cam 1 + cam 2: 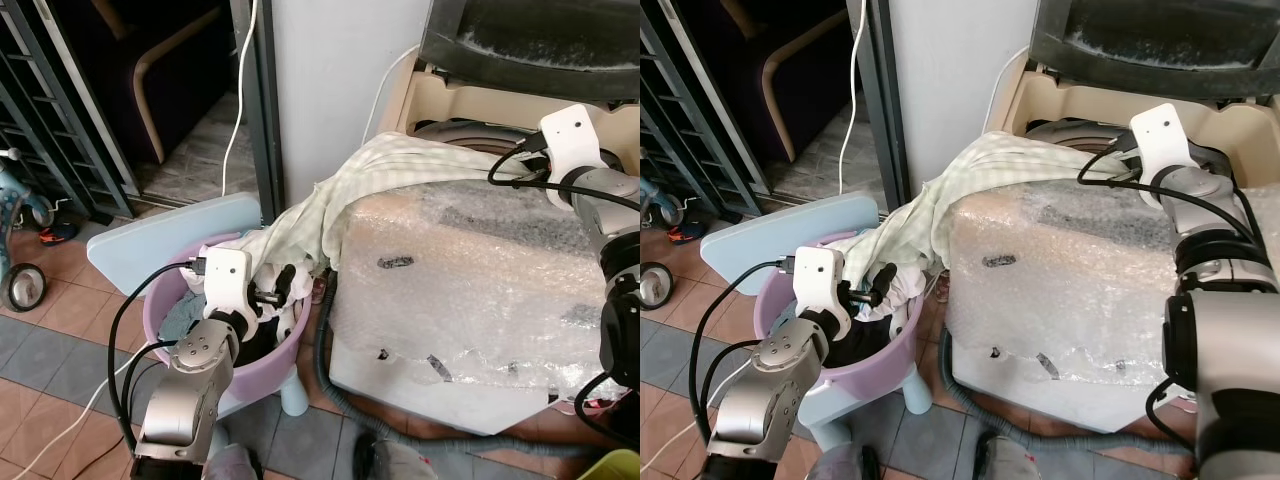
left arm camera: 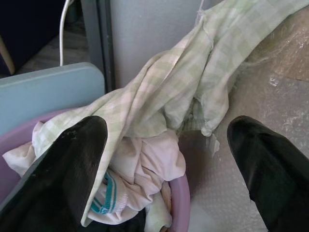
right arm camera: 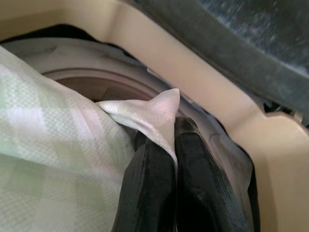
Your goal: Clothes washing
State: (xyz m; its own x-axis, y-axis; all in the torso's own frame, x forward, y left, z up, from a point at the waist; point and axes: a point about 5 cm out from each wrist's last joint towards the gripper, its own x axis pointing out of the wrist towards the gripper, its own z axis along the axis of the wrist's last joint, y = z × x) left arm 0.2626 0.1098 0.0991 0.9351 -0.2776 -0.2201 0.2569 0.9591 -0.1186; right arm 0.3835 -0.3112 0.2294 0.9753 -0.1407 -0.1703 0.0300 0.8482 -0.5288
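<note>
Bubble-wrapped washing machine (image 1: 470, 300) open on top; long checked cloth (image 1: 400, 165), soft, light, prone to snag, trails from lilac basin (image 1: 285, 352) to drum rim; right gripper (image 3: 166, 159) pinches its corner, left gripper (image 2: 169, 164) spread wide above basin; regrip mid-length likely best.

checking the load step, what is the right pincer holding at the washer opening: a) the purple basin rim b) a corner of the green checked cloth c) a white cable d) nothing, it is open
b: in the right wrist view the right pincer is shut on a corner of the green checked cloth, just over the washer drum rim, while the cloth trails down to the purple basin.
</note>
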